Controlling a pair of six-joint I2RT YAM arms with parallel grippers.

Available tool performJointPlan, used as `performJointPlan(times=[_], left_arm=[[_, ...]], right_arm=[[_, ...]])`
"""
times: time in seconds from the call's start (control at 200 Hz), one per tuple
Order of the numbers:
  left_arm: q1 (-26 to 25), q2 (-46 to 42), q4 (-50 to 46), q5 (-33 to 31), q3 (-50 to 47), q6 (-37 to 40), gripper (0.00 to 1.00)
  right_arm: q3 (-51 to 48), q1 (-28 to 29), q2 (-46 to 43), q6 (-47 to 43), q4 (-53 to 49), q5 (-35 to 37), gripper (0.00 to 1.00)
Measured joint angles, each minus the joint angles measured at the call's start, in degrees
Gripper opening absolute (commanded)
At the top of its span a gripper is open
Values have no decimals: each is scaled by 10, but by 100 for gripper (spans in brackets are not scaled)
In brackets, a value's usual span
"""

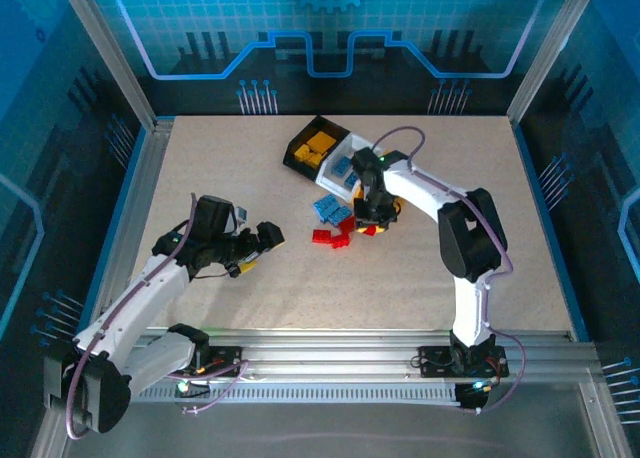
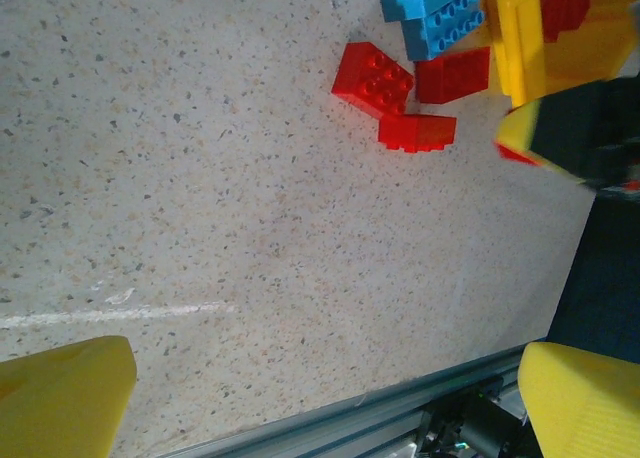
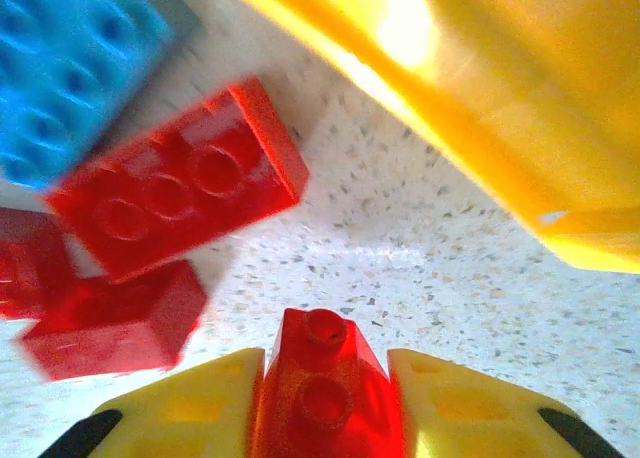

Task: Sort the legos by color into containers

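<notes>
At nine o'clock from the loose legos (image 1: 332,224), my left gripper (image 1: 265,238) hangs with jaws wide. Right gripper (image 3: 325,410) is clamped on a red brick (image 3: 318,363), yellow bin (image 3: 520,108) at two o'clock. Grasp made; next I lift and clear that rim. Brick's long axis seems six-to-twelve, studs up.

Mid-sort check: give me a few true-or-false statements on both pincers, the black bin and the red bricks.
1. The right pincer is shut on a red brick. True.
2. The left pincer also grips a brick. False: it is open and empty.
3. The black bin holds orange-yellow bricks. True.
4. Every red brick is already in a bin. False: several loose red bricks lie on the table.
</notes>
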Motion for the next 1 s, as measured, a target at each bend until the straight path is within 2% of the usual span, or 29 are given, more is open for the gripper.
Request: performJointPlan(times=[0.2, 0.36, 0.585, 0.73, 0.84, 0.945, 1.0], left_arm=[[-9, 17, -21, -2, 18, 14, 99], [-12, 17, -33, -2, 21, 14, 99], [-15, 17, -62, -7, 32, 27, 99], [-15, 16, -68, -10, 35, 30, 99], [-16, 19, -67, -10, 37, 32, 99], [-26, 44, -67, -11, 48, 43, 99], [-35, 65, -67, -13, 61, 49, 99]], right_arm=[[116, -61, 1, -14, -14, -5, 31], [197, -100, 44, -24, -22, -5, 31], [220, -112, 128, -39, -38, 11, 31], [207, -112, 138, -49, -44, 27, 32], [182, -112, 132, -55, -40, 38, 40], [151, -113, 122, -58, -45, 45, 58], [142, -115, 112, -56, -49, 49, 64]])
